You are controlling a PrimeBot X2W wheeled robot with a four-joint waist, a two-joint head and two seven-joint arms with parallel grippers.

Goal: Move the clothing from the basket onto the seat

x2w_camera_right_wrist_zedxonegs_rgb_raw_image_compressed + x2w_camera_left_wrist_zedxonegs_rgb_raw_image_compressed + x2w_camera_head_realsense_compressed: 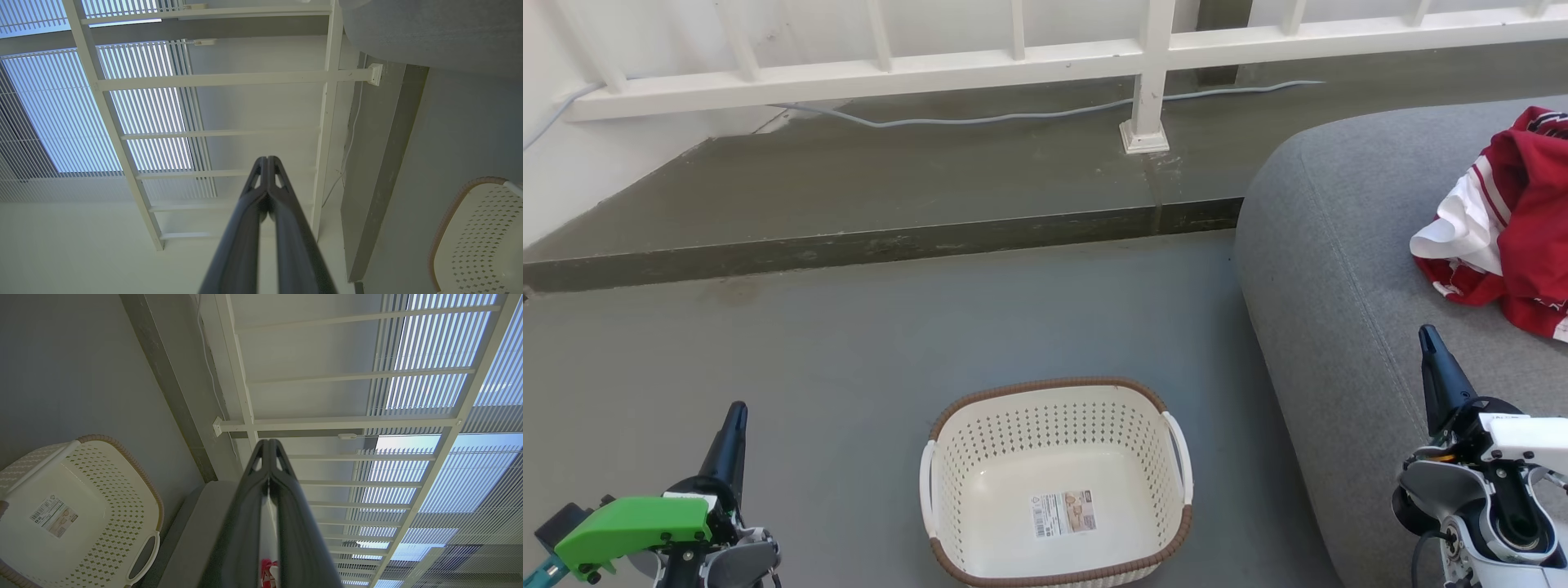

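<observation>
I see the basket (1045, 429) standing upright on the grey floor (849, 367) straight ahead of me. Its brown rim is up and its pale bottom is bare around a paper label (1064, 513). The clothing (1523, 220) lies in a crumpled red and white heap on top of the seat (1339, 269), at the right edge of my head view, well apart from the basket. The seat's rounded grey corner sits to the right of the basket, near it, with a strip of floor between them.

My left gripper (737, 408) hangs low at the left over the floor, apart from the basket. Its two dark fingers (245, 506) are pressed together, tip against tip. My right gripper (1427, 335) is at the lower right, in front of the seat's side, below the clothing and not touching it. Its fingers (241, 237) meet at the tips in the same way.

Both grippers point towards a white railing (1013, 57). It stands on a raised step (890, 188) beyond the floor, and a pale cable (980, 120) runs along its foot.
</observation>
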